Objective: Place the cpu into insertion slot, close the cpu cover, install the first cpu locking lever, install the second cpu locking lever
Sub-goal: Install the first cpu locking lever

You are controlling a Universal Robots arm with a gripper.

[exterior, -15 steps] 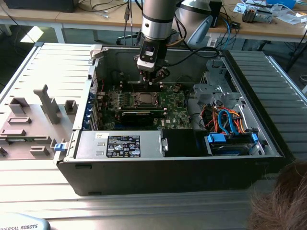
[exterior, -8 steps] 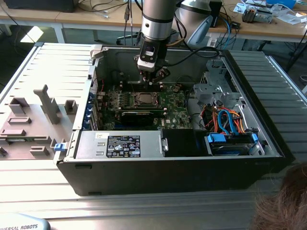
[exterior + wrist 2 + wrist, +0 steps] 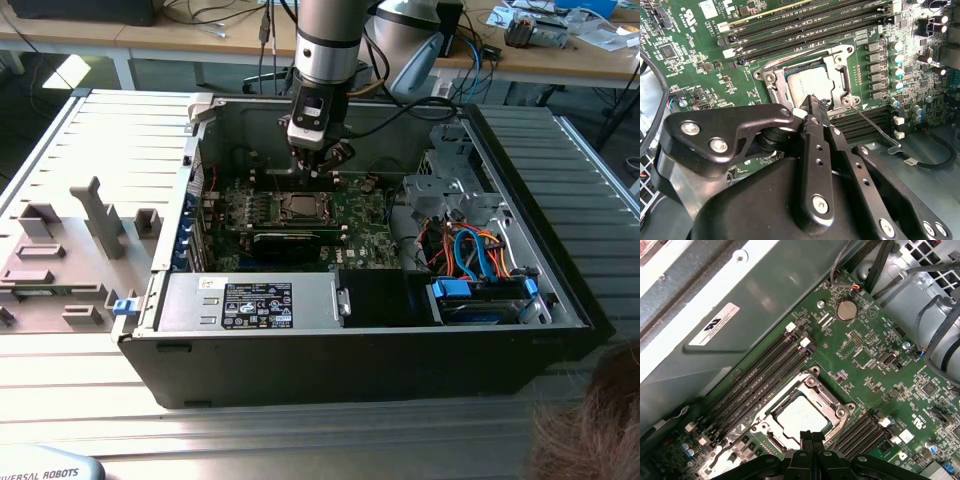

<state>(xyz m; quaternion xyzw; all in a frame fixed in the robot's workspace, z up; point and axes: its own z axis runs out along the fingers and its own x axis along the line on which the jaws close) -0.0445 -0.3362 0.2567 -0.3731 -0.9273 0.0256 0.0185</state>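
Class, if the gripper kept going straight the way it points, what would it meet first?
Most likely the near edge of the cpu cover, which frames the cpu; the gripper points down at it, but depth is unclear.

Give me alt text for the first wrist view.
The shut gripper is poised at the edge of the cpu cover, which lies closed over the cpu. Around it are a green motherboard and long black memory slots.
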